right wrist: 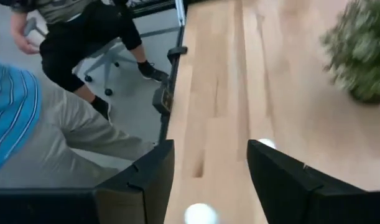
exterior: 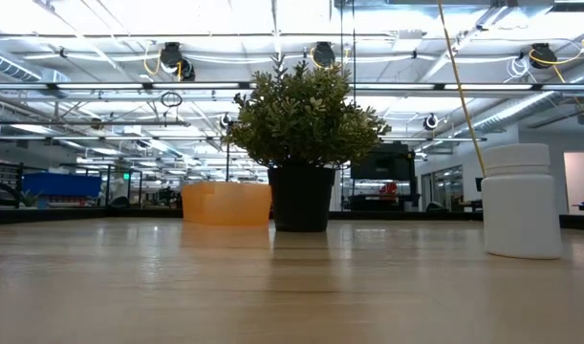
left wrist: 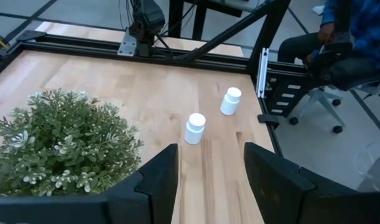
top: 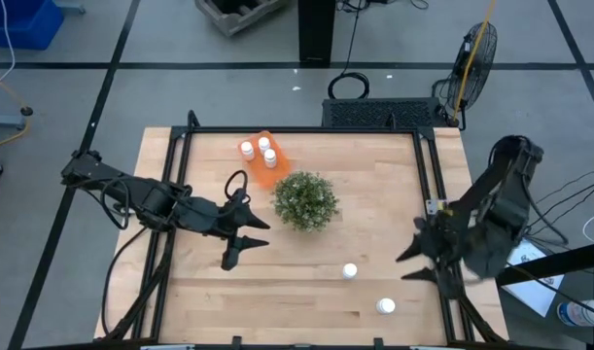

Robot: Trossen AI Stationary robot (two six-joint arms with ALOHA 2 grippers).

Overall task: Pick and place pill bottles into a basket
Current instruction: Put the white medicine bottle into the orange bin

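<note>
Bottles were split between two places. Three stood in the orange basket (top: 264,160) at the back of the table (top: 374,185), just behind the plant (top: 305,200), so in my judgement a bit over half the job was done. Two bottles were left on the bare wood at the front right: one (top: 350,271) nearer the plant, the other (top: 385,306) closer to the front edge.

The left gripper (top: 246,236) hovered beside the plant, jaws apart and holding nothing; its wrist view looked past the plant toward both loose bottles. The right gripper (top: 420,262) hung at the table's right edge, just right of those two, fingers also spread and empty. Either arm could plausibly take the next one, the right being closer. People sat beyond the table edge.
</note>
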